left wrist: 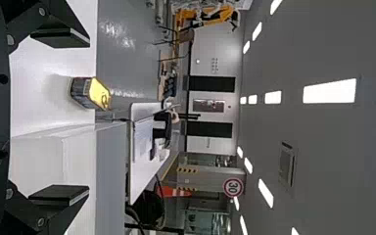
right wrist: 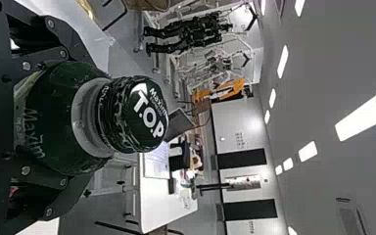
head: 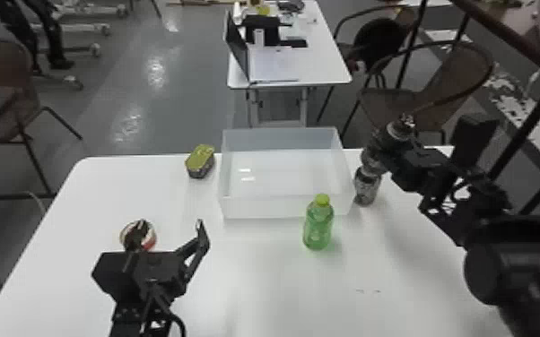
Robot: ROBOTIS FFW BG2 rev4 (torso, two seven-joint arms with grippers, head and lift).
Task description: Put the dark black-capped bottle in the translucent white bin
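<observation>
In the head view my right gripper (head: 383, 152) is at the bin's right, shut on the dark black-capped bottle (head: 389, 140), which leans with its cap up and rightward. The right wrist view shows the bottle (right wrist: 71, 115) held between the fingers of my right gripper (right wrist: 76, 125), black cap clear of them. The translucent white bin (head: 260, 207) stands at the table's far edge, its inside bare. Parked at the left, my left gripper (head: 171, 226) is open and holds nothing; in its wrist view the left gripper (left wrist: 85, 117) has its fingers wide apart.
A green bottle (head: 318, 226) stands before the bin. A grey can-like item (head: 367, 188) is by the bin's right wall, under the held bottle. A yellow-topped tin (head: 200, 160) sits left of the bin, and a round tin (head: 150, 237) lies beside my left gripper.
</observation>
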